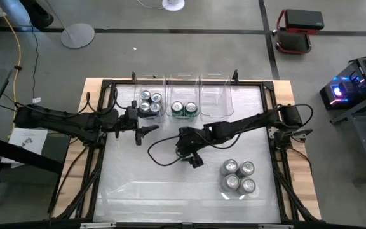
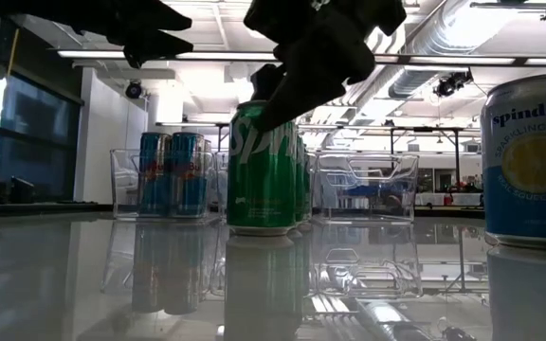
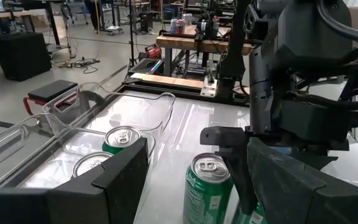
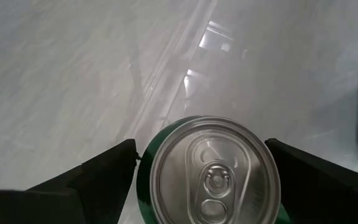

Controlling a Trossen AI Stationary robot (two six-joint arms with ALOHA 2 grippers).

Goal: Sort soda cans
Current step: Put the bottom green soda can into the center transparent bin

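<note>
sitting along the far edge of the table are three clear bins. the left bin is holding four blue cans, the middle bin is holding two green cans, and the right bin is holding no cans. the right gripper is hanging wide open around a green can standing mid-table, not squeezing it. the left gripper is waiting open near the left bin, holding nothing. four silver cans are standing near the right side.

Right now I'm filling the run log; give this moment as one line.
right end effector: open, straddling green can mid-table | left end effector: open, empty, near blue-can bin | silver cans: unsorted
</note>
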